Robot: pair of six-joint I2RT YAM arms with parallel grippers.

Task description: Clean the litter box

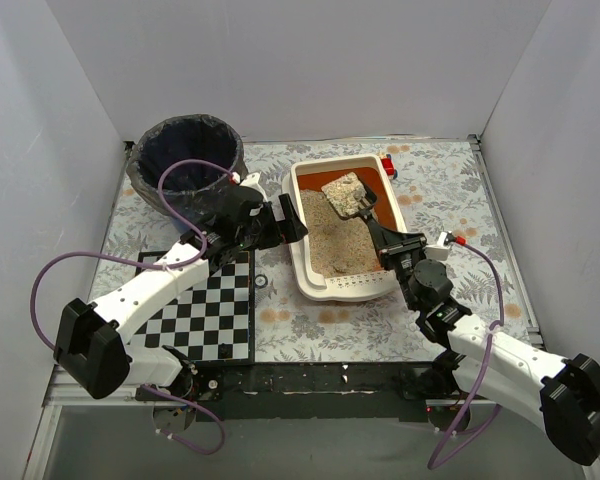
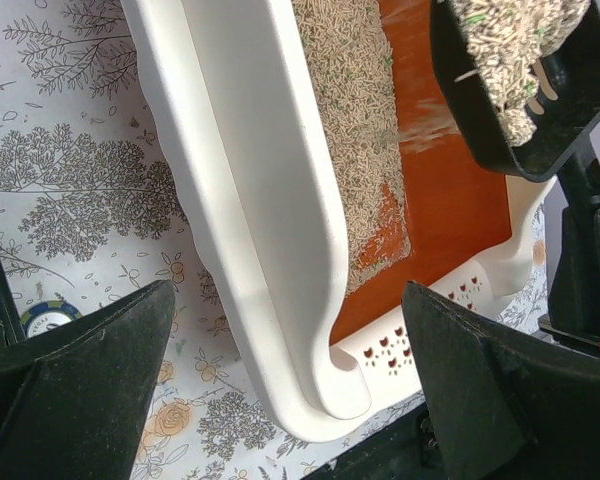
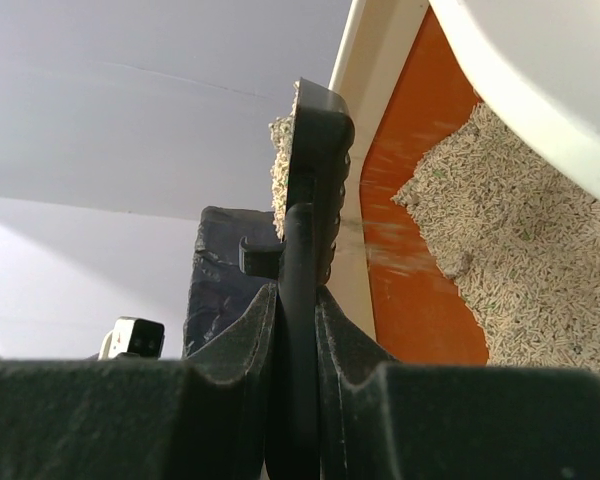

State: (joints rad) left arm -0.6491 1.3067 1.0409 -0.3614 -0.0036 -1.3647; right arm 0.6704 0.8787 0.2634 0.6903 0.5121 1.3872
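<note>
One slotted black scoop [image 1: 365, 208] of beige granules [image 1: 342, 188] over litter box [image 1: 345, 289]

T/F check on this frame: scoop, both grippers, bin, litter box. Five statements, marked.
1. The right gripper is shut on the handle of a black scoop loaded with litter. True.
2. The scoop hangs over the bin. False: it is over the litter box.
3. The left gripper is clamped shut on the box rim. False: its jaws stand apart, with the rim between them.
4. Part of the orange floor lies bare of litter. True.
5. The bin stands to the right of the litter box. False: it stands to the left of it and farther back.
</note>
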